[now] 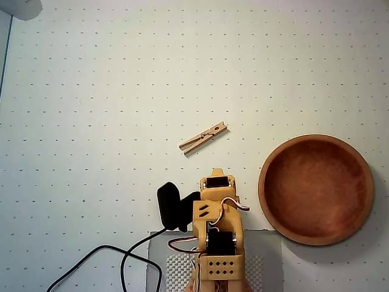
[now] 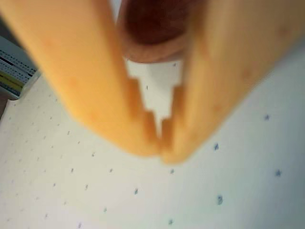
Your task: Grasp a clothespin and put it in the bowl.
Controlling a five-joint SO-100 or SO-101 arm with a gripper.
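Note:
A light-tan wooden clothespin lies flat on the dotted white mat, slanted, a little above the arm in the overhead view. The reddish-brown wooden bowl stands at the right, empty; its rim and inside also show blurred at the top of the wrist view. The orange arm is folded at the bottom centre, short of the clothespin and left of the bowl. In the wrist view my gripper is shut, its two orange fingertips touching with nothing between them. The clothespin does not show in the wrist view.
A black camera housing and a black cable lie left of the arm's base. A grey base plate sits under the arm. A striped object shows at the wrist view's left edge.

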